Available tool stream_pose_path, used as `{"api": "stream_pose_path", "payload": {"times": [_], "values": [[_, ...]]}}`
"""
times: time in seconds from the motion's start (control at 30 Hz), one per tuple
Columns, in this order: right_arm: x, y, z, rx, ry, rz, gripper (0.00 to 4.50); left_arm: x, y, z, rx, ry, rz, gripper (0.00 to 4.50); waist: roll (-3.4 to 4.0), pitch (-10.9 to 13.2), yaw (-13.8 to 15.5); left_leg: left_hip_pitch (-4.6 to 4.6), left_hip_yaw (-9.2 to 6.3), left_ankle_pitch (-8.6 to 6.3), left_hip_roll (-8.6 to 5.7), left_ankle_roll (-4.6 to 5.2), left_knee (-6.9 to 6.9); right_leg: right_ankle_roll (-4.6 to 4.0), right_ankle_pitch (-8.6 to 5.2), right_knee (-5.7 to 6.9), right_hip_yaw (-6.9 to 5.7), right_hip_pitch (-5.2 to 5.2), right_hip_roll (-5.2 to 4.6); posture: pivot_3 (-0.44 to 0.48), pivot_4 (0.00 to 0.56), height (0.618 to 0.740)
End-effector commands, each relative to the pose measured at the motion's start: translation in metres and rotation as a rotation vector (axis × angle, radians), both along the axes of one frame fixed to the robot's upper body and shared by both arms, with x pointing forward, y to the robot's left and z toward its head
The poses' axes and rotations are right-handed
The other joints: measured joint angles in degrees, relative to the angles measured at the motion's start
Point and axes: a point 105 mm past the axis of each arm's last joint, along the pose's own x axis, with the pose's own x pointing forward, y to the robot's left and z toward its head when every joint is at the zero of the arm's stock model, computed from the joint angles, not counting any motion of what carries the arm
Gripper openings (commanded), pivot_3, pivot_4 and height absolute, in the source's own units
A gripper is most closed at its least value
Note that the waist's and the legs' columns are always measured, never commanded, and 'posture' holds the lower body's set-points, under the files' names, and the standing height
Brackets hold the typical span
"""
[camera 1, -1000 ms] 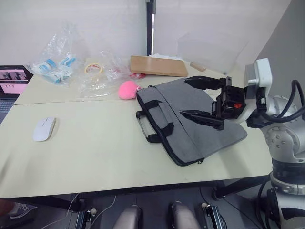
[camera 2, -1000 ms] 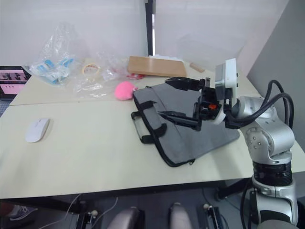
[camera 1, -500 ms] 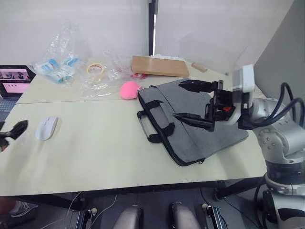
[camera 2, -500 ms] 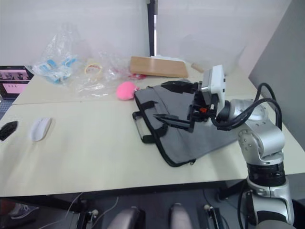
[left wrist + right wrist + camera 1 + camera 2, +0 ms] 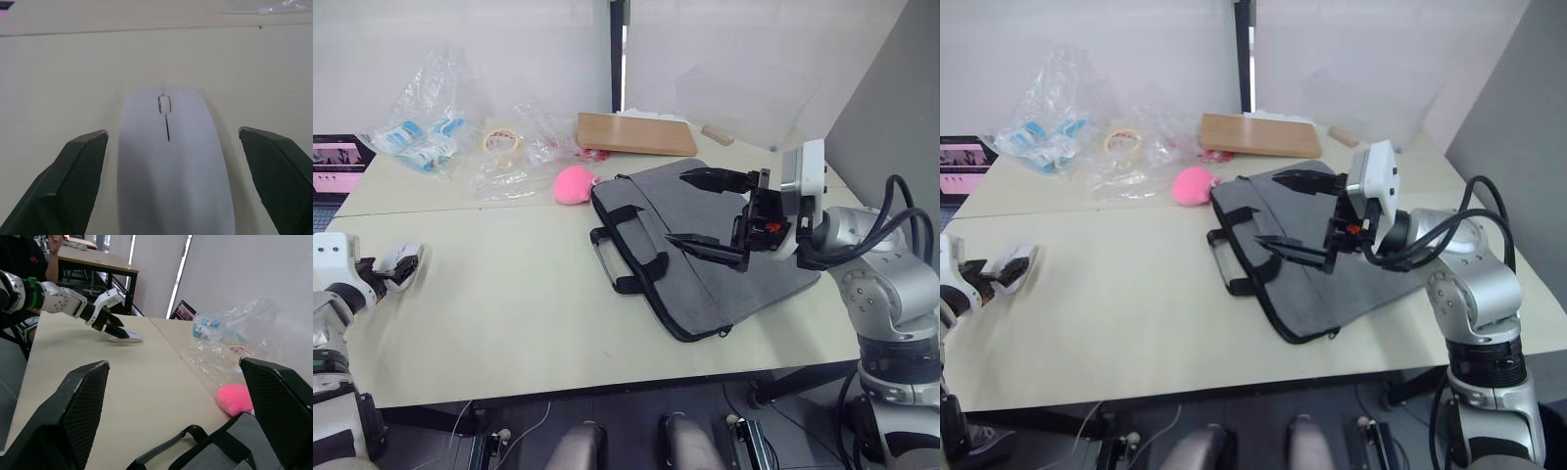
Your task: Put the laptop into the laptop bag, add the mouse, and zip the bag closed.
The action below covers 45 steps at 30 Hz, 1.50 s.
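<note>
The white mouse [image 5: 168, 161] lies on the table near its left edge. My left gripper [image 5: 399, 264] stands open with a finger on each side of the mouse and a small gap to each. To the right of the table's middle lies the grey laptop bag [image 5: 715, 250], flat, its black handles [image 5: 628, 245] pointing left. My right gripper [image 5: 683, 209] hovers open high above the bag's middle, holding nothing. The laptop is partly in view.
A pink plush toy [image 5: 575, 183] touches the bag's far left corner. Behind lie a wooden board [image 5: 636, 134], a tape roll [image 5: 499, 142] and plastic bags [image 5: 426, 132]. A dark laptop with a lit screen [image 5: 337, 162] sits far left. A person [image 5: 24, 254] sits beyond.
My left arm has come in from the left and its open gripper now straddles the mouse. The right gripper has drifted a little left over the bag and stays open.
</note>
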Motion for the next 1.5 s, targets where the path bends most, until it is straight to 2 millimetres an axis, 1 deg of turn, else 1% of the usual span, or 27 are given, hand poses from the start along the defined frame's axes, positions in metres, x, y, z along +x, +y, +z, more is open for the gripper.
{"api": "stream_pose_path", "payload": {"times": [0.03, 0.2, 0.4, 0.43, 0.47, 0.53, 0.57, 0.83, 0.9, 0.97, 1.03, 1.07, 1.13, 1.2, 1.33, 1.4, 1.5], "values": [[-0.005, -0.001, 0.012, 0.005, -0.062, -0.01, 4.47, 0.003, 0.003, 0.008, 0.035, -0.015, 0.012, 4.5, -0.01, 0.0, 0.02, -0.01, 0.0, 0.0, 0.0, 0.0, 0.01, 0.0, 0.0, 0.0, 0.0, 0.0, 0.0, 0.0, 0.15, 0.74], [-0.004, 0.001, 0.014, 0.004, -0.066, -0.011, 4.47, 0.006, -0.003, -0.002, 0.03, 0.013, -0.004, 4.5, -0.01, 0.0, 0.09, -0.02, 0.0, 0.0, 0.0, 0.0, 0.07, 0.01, 0.0, 0.01, -0.02, 0.02, 0.0, 0.0, 0.15, 0.74], [-0.003, 0.002, 0.013, 0.001, -0.069, -0.016, 4.47, 0.008, -0.002, -0.001, 0.02, 0.004, 0.023, 4.5, -0.01, 0.0, 0.05, -0.01, 0.0, 0.0, 0.0, 0.01, 0.08, 0.01, 0.01, 0.01, -0.01, 0.01, 0.01, 0.0, 0.15, 0.74], [-0.003, 0.003, 0.013, 0.002, -0.068, -0.019, 4.5, 0.008, -0.001, 0.0, 0.016, -0.001, 0.03, 3.95, -0.01, 0.0, 0.06, -0.01, 0.0, 0.0, -0.01, 0.01, 0.08, 0.01, 0.01, 0.02, -0.01, 0.01, 0.0, 0.0, 0.15, 0.74], [-0.002, 0.003, 0.013, 0.004, -0.067, -0.02, 4.5, 0.009, -0.001, 0.001, 0.014, -0.004, 0.032, 3.77, -0.01, 0.0, 0.07, -0.01, 0.0, 0.0, -0.01, 0.01, 0.09, 0.01, 0.01, 0.02, -0.01, 0.02, 0.0, 0.0, 0.15, 0.74], [-0.002, 0.003, 0.013, 0.005, -0.067, -0.023, 4.5, 0.008, -0.001, 0.001, 0.012, -0.003, 0.029, 3.08, -0.01, 0.0, 0.08, -0.02, 0.0, 0.0, -0.01, 0.01, 0.1, 0.01, 0.01, 0.02, -0.01, 0.02, 0.0, 0.0, 0.15, 0.74], [-0.002, 0.003, 0.013, 0.005, -0.068, -0.024, 4.5, 0.008, -0.002, 0.001, 0.011, -0.002, 0.026, 2.86, -0.01, 0.0, 0.08, -0.02, 0.0, 0.0, -0.01, 0.01, 0.11, 0.01, 0.01, 0.02, -0.02, 0.02, 0.0, 0.0, 0.15, 0.74], [0.0, 0.01, 0.01, 0.018, -0.081, -0.047, 4.5, 0.006, -0.002, 0.005, 0.004, -0.022, 0.006, 2.86, -0.01, 0.0, 0.07, -0.03, 0.0, 0.0, -0.01, 0.01, 0.11, 0.01, 0.01, 0.03, -0.01, 0.01, 0.0, 0.0, 0.15, 0.74], [0.007, 0.015, 0.003, -0.018, -0.093, -0.105, 4.5, 0.008, -0.01, 0.012, 0.015, -0.057, -0.051, 2.86, -0.01, 0.0, -0.01, -0.03, 0.0, -0.01, -0.01, 0.01, 0.11, 0.01, 0.01, 0.03, 0.0, 0.01, 0.0, 0.0, 0.15, 0.74], [0.017, 0.019, -0.016, -0.119, -0.026, -0.172, 4.5, 0.008, -0.025, 0.022, 0.05, -0.091, -0.167, 2.86, -0.01, 0.0, -0.13, -0.06, 0.0, -0.01, -0.01, 0.02, 0.11, 0.01, 0.01, 0.03, 0.0, -0.02, 0.0, 0.0, 0.15, 0.74], [0.023, 0.021, -0.025, -0.157, -0.012, -0.21, 4.5, 0.006, -0.039, 0.03, 0.037, -0.124, -0.242, 2.86, -0.01, 0.0, -0.05, -0.09, 0.0, -0.01, -0.01, 0.02, 0.11, 0.01, 0.01, 0.08, 0.04, -0.09, -0.03, 0.0, 0.15, 0.74], [0.027, 0.022, -0.032, -0.185, -0.006, -0.245, 4.5, 0.004, -0.05, 0.034, 0.024, -0.143, -0.291, 2.86, -0.01, 0.0, -0.04, -0.19, 0.0, -0.01, -0.01, 0.01, 0.13, 0.01, 0.01, 0.07, 0.06, -0.19, -0.03, 0.0, 0.15, 0.74], [0.027, 0.027, -0.04, -0.205, 0.022, -0.251, 4.5, -0.002, -0.07, 0.039, 0.008, -0.161, -0.376, 2.86, -0.01, 0.0, -0.04, -0.32, 0.0, -0.01, -0.01, 0.01, 0.22, 0.0, 0.02, 0.16, 0.12, -0.35, -0.08, 0.0, 0.15, 0.74], [0.025, 0.033, -0.051, -0.248, 0.078, -0.237, 4.5, -0.007, -0.084, 0.043, 0.012, -0.162, -0.418, 2.86, -0.01, 0.0, -0.05, -0.39, 0.01, -0.01, -0.01, 0.02, 0.23, 0.0, 0.02, 0.15, 0.15, -0.43, -0.08, 0.0, 0.15, 0.74], [0.034, 0.036, -0.071, -0.38, 0.041, -0.344, 4.5, -0.012, -0.101, 0.045, 0.031, -0.149, -0.46, 2.86, -0.01, 0.0, 0.0, -0.42, 0.01, 0.0, 0.01, 0.01, 0.29, -0.02, 0.03, 0.16, 0.13, -0.49, 0.0, 0.0, 0.15, 0.74], [0.033, 0.042, -0.081, -0.402, 0.076, -0.339, 4.5, -0.014, -0.108, 0.045, 0.038, -0.145, -0.482, 2.86, -0.01, 0.0, 0.01, -0.42, 0.01, 0.01, 0.01, -0.02, 0.31, -0.03, 0.04, 0.16, 0.13, -0.5, 0.02, 0.0, 0.15, 0.74], [0.041, 0.053, -0.1, -0.447, 0.073, -0.389, 4.5, -0.014, -0.118, 0.045, 0.048, -0.146, -0.506, 2.86, -0.01, 0.0, -0.17, -0.39, 0.02, 0.02, 0.02, -0.03, 0.31, -0.03, 0.04, 0.16, 0.15, -0.48, 0.05, 0.0, 0.15, 0.74]]}}
